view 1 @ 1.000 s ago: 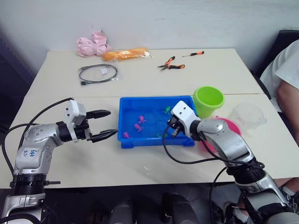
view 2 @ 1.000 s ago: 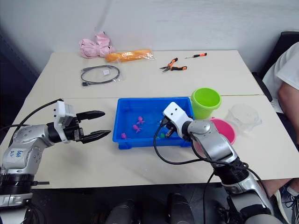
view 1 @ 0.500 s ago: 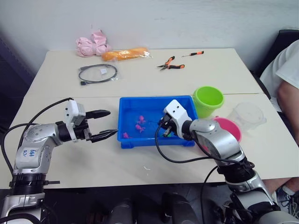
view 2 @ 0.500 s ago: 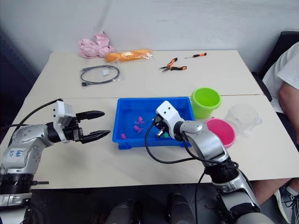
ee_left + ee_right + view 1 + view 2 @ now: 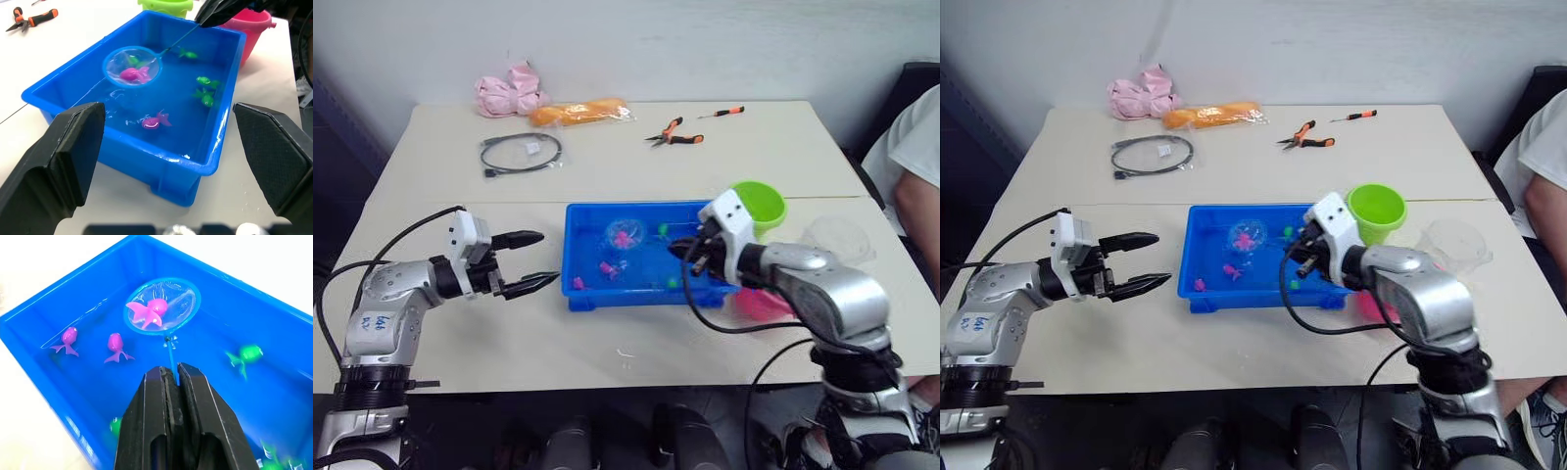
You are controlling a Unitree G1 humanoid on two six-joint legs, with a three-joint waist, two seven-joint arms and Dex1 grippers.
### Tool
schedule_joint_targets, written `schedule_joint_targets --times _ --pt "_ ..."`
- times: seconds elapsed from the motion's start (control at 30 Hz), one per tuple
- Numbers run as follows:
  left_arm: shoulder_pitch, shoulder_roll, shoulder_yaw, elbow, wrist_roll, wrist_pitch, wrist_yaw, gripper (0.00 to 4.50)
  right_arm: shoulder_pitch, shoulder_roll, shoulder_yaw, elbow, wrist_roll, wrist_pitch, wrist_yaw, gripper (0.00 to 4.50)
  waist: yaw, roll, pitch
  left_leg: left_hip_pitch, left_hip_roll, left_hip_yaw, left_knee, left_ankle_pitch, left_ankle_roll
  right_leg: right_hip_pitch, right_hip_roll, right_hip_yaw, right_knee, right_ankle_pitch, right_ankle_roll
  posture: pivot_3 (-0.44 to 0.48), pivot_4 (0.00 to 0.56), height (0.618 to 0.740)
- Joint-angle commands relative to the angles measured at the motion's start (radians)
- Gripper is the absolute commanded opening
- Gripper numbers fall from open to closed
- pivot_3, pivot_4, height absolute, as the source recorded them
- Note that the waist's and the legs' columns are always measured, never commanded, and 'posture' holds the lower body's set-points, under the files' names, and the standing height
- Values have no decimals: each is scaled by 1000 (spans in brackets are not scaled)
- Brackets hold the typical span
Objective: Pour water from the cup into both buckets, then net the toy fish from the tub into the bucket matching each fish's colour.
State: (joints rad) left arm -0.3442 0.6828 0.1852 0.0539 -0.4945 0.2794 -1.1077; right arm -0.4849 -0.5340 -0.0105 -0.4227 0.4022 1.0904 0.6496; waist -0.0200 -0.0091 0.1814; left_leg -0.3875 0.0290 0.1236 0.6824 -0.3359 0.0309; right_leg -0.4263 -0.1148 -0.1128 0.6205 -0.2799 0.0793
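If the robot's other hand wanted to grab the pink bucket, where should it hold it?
Probably by the rim, coming down from above. The pink bucket stands upright with its open mouth up, close beside the blue tub and the green bucket, so its sides are crowded. The open left gripper could pinch the wall on the side away from the tub.

The tub (image 5: 641, 294) sits mid-bench (image 5: 607, 343). In it lie several toy fish (image 5: 151, 121), and one fish (image 5: 146, 313) rests in the hoop of the net (image 5: 164, 308), which hangs over the tub's middle. The net's handle runs right to the right tool (image 5: 690, 257) at the tub's right end. The left tool (image 5: 536, 260) hovers left of the tub. Right of the tub stand the buckets (image 5: 759, 206), one behind the other, and the cup (image 5: 837, 240) farther right. Behind the tub, a coiled cable (image 5: 519, 154) lies to the left and pliers (image 5: 674, 133) to the right.
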Motion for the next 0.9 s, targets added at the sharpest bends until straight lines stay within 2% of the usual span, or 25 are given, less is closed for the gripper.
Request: schedule_joint_targets --times 0.03,0.13,0.37,0.6,0.8,0.9 --pt "-43 -21 5 -30 -28 -13 6 4470 65 -75 -110 -108 73 18 39 0 0 0 0 -1 0 1 0 0 0 -1 0 1 0 0 0 0 150 740" --pt "-76 -41 -27 -53 -34 4 -9 4470 176 -137 -207 -177 101 7 44 0 8 0 0 -2 -1 1 0 0 1 -1 1 0 0 0 1 0 150 740" --pt "-131 -95 -95 -54 -38 22 -32 4470 364 -143 -342 -270 177 -77 56 0 19 0 0 0 0 4 0 1 1 -1 4 1 0 1 1 0 150 740" --pt "-160 -143 -136 -62 -53 50 -49 4470 508 -113 -557 -382 294 -145 40 0 25 0 0 0 -1 3 1 2 1 -1 6 3 0 1 2 0 150 740" --pt "-202 -193 -173 -41 -63 72 -71 4470 708 -87 -868 -475 428 -200 39 0 45 0 0 0 -2 3 1 2 2 0 6 4 0 1 3 0 150 740" --pt "-220 -213 -179 -13 -61 73 -83 4470 838 -82 -989 -494 429 -242 50 0 47 0 0 0 -3 2 1 3 3 1 5 3 -1 2 3 0 150 740"
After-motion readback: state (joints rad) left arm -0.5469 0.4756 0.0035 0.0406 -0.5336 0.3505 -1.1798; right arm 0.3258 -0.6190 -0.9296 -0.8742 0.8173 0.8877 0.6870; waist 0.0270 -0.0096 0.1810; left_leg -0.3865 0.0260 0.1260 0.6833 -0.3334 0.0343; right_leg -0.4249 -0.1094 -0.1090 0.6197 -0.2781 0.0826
